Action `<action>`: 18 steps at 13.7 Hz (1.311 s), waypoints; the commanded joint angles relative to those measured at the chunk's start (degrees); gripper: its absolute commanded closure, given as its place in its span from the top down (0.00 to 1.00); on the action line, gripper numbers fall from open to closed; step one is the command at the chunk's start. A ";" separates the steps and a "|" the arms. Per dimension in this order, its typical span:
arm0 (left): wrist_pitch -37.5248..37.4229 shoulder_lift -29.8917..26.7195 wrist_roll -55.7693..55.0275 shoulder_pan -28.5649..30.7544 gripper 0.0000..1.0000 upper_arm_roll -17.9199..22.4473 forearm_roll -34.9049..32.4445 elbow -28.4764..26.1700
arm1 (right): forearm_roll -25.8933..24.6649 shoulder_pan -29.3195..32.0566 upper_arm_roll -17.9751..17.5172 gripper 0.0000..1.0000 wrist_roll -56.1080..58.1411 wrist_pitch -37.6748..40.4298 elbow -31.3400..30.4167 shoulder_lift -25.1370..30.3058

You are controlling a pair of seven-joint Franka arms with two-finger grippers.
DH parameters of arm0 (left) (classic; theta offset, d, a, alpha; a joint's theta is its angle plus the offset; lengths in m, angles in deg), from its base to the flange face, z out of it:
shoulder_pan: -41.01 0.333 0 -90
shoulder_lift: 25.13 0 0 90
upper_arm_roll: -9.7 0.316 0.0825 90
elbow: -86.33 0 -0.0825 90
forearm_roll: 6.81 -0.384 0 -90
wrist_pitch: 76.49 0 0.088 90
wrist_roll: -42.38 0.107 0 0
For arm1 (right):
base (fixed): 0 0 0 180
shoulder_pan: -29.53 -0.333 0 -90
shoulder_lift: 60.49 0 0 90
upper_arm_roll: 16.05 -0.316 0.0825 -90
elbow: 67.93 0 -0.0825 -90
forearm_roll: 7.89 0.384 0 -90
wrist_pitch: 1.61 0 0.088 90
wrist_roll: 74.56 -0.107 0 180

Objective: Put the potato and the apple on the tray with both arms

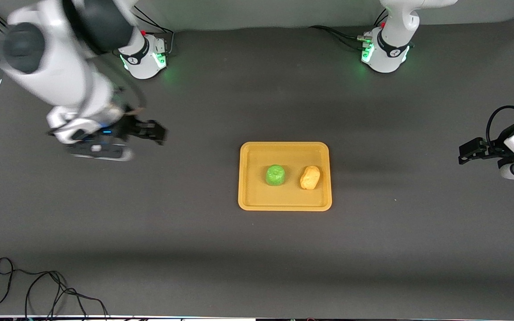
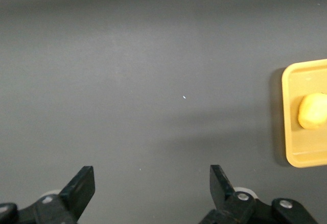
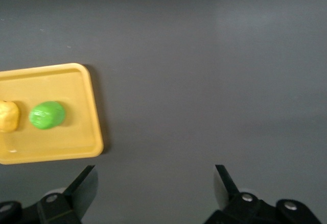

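The yellow-orange tray (image 1: 284,203) lies in the middle of the table. The lime-green apple (image 1: 275,174) and the yellow-tan potato (image 1: 310,177) lie side by side in it, the potato toward the left arm's end. My right gripper (image 1: 161,133) is open and empty over bare table toward the right arm's end. My left gripper (image 1: 462,156) is open and empty over bare table at the left arm's end. The left wrist view shows the tray's corner (image 2: 296,157) and the potato (image 2: 312,110). The right wrist view shows the tray (image 3: 76,147), the apple (image 3: 47,115) and the potato (image 3: 7,116).
The table is covered with a dark grey mat (image 1: 257,249). A black cable (image 1: 38,290) loops at the front edge toward the right arm's end. The two arm bases (image 1: 146,55) (image 1: 384,51) stand along the edge farthest from the front camera.
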 commanded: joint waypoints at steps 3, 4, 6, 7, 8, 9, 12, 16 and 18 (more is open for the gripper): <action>-6.94 -0.07 -0.32 -1.74 1.00 0.08 0.58 5.86 | -4.08 22.59 -15.75 1.00 10.01 -0.30 -8.04 8.06; -6.76 0.02 -2.51 -2.09 1.00 -0.10 0.41 5.86 | -4.60 26.03 -16.20 1.00 13.87 -0.29 -8.04 7.97; -6.50 0.19 -4.29 -2.71 1.00 -0.27 -0.73 5.69 | -4.61 31.40 -16.29 1.00 21.43 -0.38 -7.69 7.89; -6.06 0.20 -4.20 -2.80 1.00 -0.36 -1.69 5.60 | -4.78 32.99 -16.21 1.00 23.90 -0.29 -6.90 7.45; -5.62 0.20 -4.11 -2.80 1.00 -0.36 -1.87 5.42 | -4.87 33.35 -15.86 1.00 25.06 -0.29 -6.29 7.10; -5.44 0.46 -3.42 -2.71 1.00 -0.36 -1.88 5.42 | -5.22 33.36 -15.59 1.00 25.76 -0.29 -5.84 6.92; -5.62 0.55 -2.97 -2.10 1.00 -0.28 -1.96 5.51 | -5.66 33.62 -15.50 1.00 25.60 -0.29 -2.78 5.52; -5.44 0.72 -2.88 -2.10 1.00 -0.28 -1.96 5.68 | -5.14 33.36 -14.10 1.00 27.53 1.28 -1.88 4.81; -5.27 0.81 -2.88 -2.10 1.00 -0.28 -1.96 5.77 | -5.05 33.36 -14.01 1.00 26.57 1.47 -1.80 5.07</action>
